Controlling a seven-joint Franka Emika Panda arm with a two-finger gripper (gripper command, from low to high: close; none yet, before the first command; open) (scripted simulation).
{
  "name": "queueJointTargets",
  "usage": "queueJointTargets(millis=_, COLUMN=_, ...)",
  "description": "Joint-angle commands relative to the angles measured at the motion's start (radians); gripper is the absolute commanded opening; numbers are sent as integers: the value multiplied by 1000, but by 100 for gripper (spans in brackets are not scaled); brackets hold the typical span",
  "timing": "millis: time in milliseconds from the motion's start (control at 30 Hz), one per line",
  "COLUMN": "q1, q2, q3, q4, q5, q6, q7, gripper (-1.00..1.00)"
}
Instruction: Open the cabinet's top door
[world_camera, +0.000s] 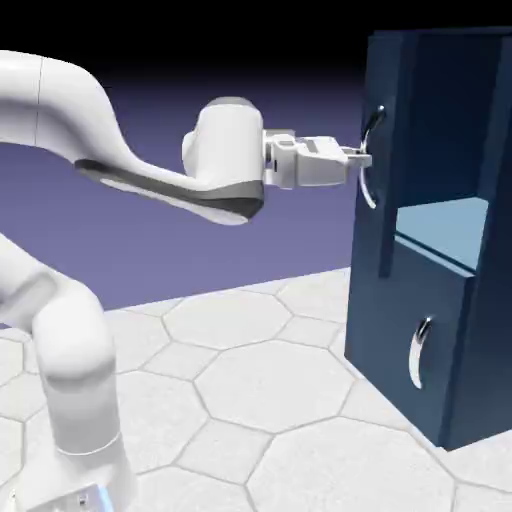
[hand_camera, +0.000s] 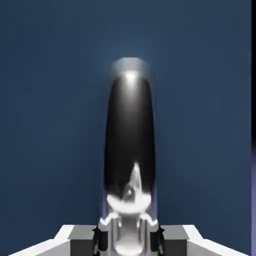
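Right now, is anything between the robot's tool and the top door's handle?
Nothing. In the hand view, the tool is shut right on the silver handle of the top door.

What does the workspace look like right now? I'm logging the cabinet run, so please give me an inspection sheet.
Surface: pale table with a hexagon pattern, bare where visible.
Job's things: navy cabinet stands at the right; its top door is swung partly open, showing the light-blue shelf inside. The shorter lower door looks closed, its handle untouched.
Clutter: nothing seen.
Grippers: the claw is level and shut on the top door's silver handle, which fills the middle of the hand view.
Cables: nothing seen.
Surroundings: plain blue-violet backdrop, dark toward the top.
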Motion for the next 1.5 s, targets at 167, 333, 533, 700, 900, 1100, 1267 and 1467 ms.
queueJointTargets(millis=167, q1=-217, q2=-57, q3=192, q4=-25, q5=123, q6=55, q7=2, gripper=-100)
queueJointTargets(millis=333, q1=-395, q2=-136, q3=339, q4=-48, q5=259, q6=121, q7=-25, gripper=-100)
queueJointTargets(millis=533, q1=-373, q2=-225, q3=409, q4=-111, q5=520, q6=8, q7=-205, gripper=-100)
queueJointTargets(millis=700, q1=-312, q2=-283, q3=495, q4=-138, q5=737, q6=-175, q7=-331, gripper=-100)
queueJointTargets(millis=900, q1=-268, q2=-307, q3=641, q4=-102, q5=951, q6=-436, q7=-413, gripper=-100)
queueJointTargets(millis=1100, q1=-295, q2=-286, q3=813, q4=2, q5=1117, q6=-696, q7=-448, gripper=-100)
queueJointTargets(millis=1267, q1=-382, q2=-252, q3=972, q4=140, q5=1230, q6=-914, q7=-465, gripper=-100)
queueJointTargets(millis=1467, q1=-562, q2=-227, q3=1170, q4=352, q5=1339, q6=-1161, q7=-489, gripper=-100)
